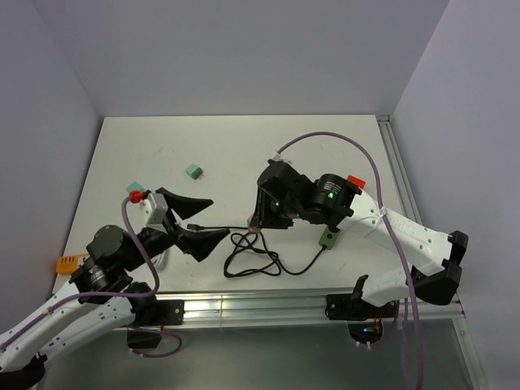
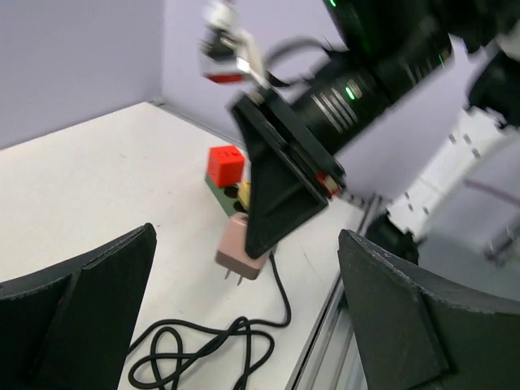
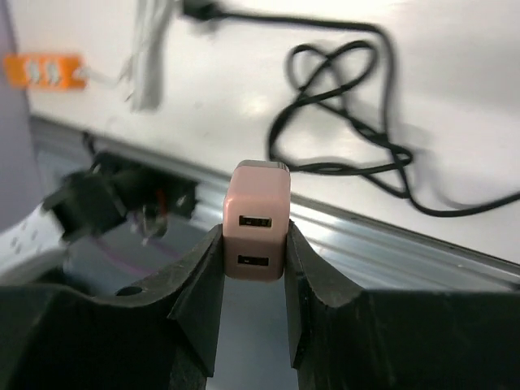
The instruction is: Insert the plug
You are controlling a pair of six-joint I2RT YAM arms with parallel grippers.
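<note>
A pink USB charger [image 3: 257,221] with two ports sits clamped between my right gripper's fingers [image 3: 207,276]. My right gripper [image 1: 257,221] holds it well above the table's middle. In the left wrist view the charger [image 2: 242,253] shows its two prongs under the right gripper's black fingers [image 2: 280,187]. A black cable [image 1: 253,257] lies coiled on the table, and its plug end [image 1: 195,225] lies near my left gripper [image 1: 213,218]. That gripper is open and empty, its fingers [image 2: 97,292] spread wide and facing the charger. The coil also shows in the left wrist view [image 2: 203,349] and the right wrist view [image 3: 349,106].
A green block [image 1: 329,238] and a red block [image 1: 355,180] lie by the right arm. A teal block [image 1: 193,171] sits to the left. An orange power strip [image 1: 69,262] lies at the table's left front edge.
</note>
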